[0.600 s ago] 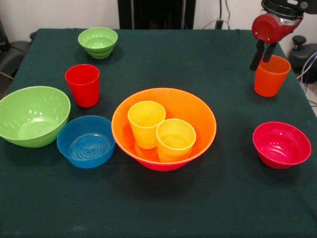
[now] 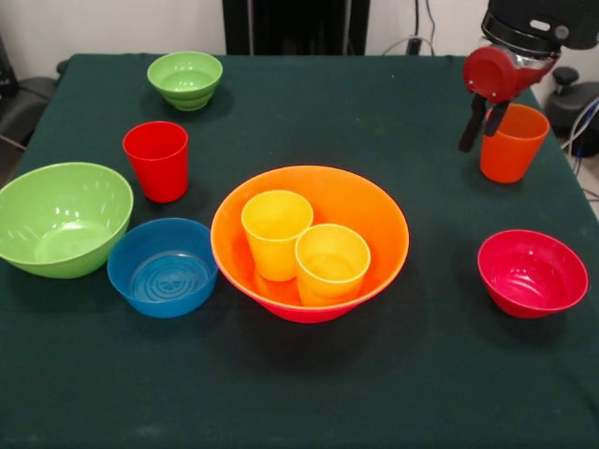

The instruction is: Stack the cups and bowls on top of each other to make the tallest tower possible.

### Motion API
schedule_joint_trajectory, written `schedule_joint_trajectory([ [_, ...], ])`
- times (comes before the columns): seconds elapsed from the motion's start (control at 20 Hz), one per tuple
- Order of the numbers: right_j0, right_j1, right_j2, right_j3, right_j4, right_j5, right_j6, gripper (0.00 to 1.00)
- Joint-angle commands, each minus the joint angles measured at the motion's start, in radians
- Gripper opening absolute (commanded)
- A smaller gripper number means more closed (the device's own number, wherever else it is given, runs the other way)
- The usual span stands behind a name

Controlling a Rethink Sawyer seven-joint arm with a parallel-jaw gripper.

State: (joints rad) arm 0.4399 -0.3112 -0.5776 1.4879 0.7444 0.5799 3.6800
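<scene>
So the gripper (image 2: 480, 123) has slid a bit toward the picture's left and lowered slightly compared to a moment ago. Before, its fingers (image 2: 469, 129) hung right over the rim of the orange tapered plastic cup (image 2: 510, 143); now they hang just beside it, on the cup's left edge in the front view. The fingers are nearly together with only a narrow gap, and they've got nothing in them.

Where stuff is: the orange cup stands upright near the far right corner of the dark green cloth surface (image 2: 393, 112), mouth up, long axis vertical. The big glossy orange bowl (image 2: 309, 241) sits mid-surface, seemingly nested in a pink one that just peeks out underneath, with two yellow plastic cups (image 2: 276, 232) inside it, both mouth up and leaning a little against each other. The red plastic cup (image 2: 156, 159) stands upright to the left, the small blue bowl (image 2: 162, 267) touches the large green bowl (image 2: 62, 217), the small green bowl (image 2: 185, 79) is at the far side, and the small red bowl (image 2: 532, 272) is off to the right, well apart.

What worries me: with the fingers that close to the cup wall, any sideways drift could knock the light cup over or shove it off the edge. And those two loose yellow cups make a wobbly base for anything stacked on them.
</scene>
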Motion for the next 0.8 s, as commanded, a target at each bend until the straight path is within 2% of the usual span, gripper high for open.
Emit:
schedule_joint_trajectory([
  [0.05, 0.020, 0.064, 0.060, -0.114, 0.013, 0.159, 0.253, 1.00],
  [0.55, 0.033, 0.037, 0.049, -0.097, 0.021, 0.171, 0.232, 1.00],
  [0.8, 0.040, 0.005, 0.047, -0.053, 0.022, 0.164, 0.207, 1.00],
])
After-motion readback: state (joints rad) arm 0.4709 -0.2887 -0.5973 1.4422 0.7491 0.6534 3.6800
